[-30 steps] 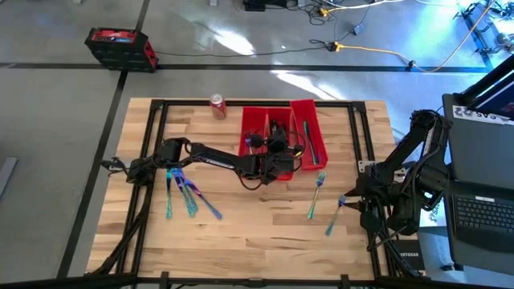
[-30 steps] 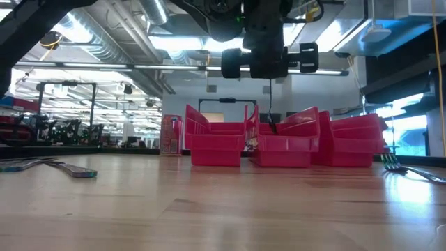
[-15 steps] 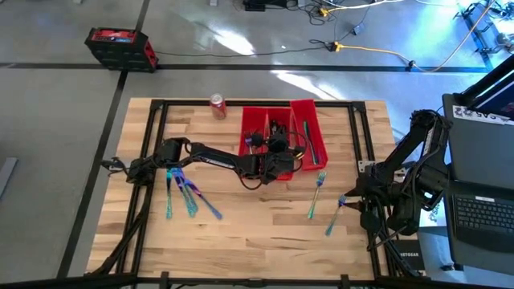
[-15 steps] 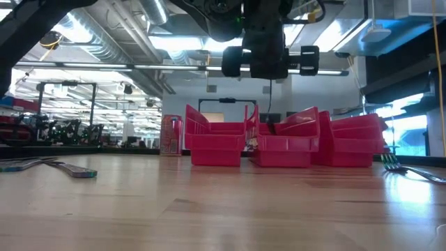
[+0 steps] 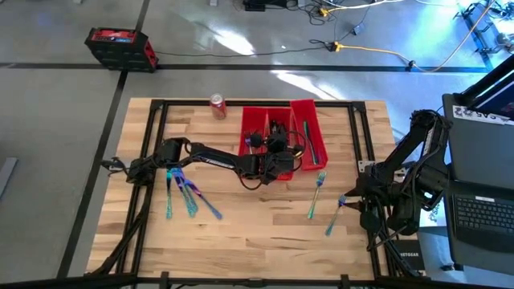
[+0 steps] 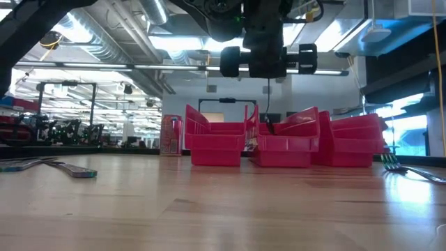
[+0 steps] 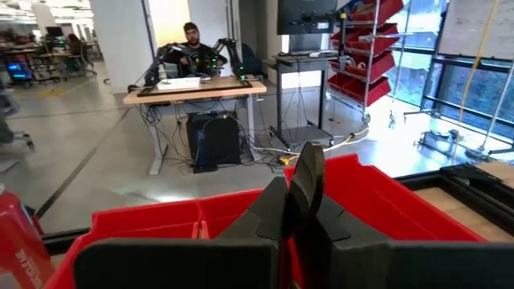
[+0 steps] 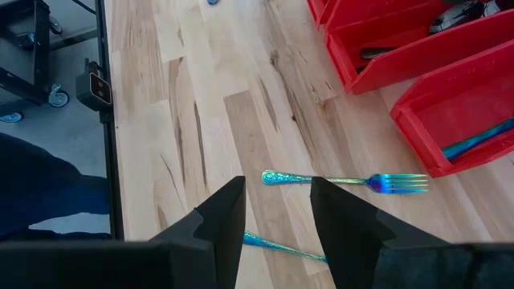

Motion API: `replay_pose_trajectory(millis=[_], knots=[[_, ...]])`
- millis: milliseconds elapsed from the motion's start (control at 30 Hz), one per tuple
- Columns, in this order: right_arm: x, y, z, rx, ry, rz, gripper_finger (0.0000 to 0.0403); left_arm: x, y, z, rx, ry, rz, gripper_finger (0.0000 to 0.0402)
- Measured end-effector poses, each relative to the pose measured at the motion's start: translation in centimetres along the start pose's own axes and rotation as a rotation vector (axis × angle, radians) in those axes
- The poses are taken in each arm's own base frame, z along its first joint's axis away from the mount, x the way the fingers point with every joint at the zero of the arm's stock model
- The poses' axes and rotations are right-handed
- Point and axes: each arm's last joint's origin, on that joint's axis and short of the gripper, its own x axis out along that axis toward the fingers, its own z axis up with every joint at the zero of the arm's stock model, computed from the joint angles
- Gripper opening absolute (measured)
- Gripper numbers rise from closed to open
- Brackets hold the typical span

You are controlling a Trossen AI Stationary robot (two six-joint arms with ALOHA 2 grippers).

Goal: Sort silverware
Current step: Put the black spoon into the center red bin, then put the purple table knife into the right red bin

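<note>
Three red bins (image 5: pixel 255 127) stand side by side at the table's far middle; the right one holds teal pieces (image 5: pixel 310 138) and the middle one dark pieces. My left gripper (image 5: pixel 275 147) hangs level over the bins' near ends, its fingers (image 7: pixel 299 189) shut on a thin dark piece of silverware. A pile of teal-purple silverware (image 5: pixel 183 197) lies flat on the table at the left. Two forks (image 5: pixel 316 193) (image 5: pixel 332 218) lie flat at the right. My right gripper (image 8: pixel 277 189) hovers open above those forks, slanting down, near the table's right edge (image 5: pixel 352 201).
A red soda can (image 5: pixel 217 106) stands at the far edge, left of the bins. A black frame runs along the table's sides (image 5: pixel 157 128). Bare wood lies between the left pile and the two forks. A person sits at a desk (image 7: pixel 193 60) beyond the table.
</note>
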Motion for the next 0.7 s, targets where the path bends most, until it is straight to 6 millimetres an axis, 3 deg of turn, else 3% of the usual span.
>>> replay_pose_trajectory(millis=[333,700], knots=[[0.0,0.0,0.0,-0.001,0.0,0.0,0.0127,-0.52,0.07,0.05,-0.048,-0.018,0.049,0.0013],[0.0,0.0,0.0,0.0,0.0,0.0,0.0127,-0.3,0.05,0.05,-0.007,-0.011,0.032,0.0136]])
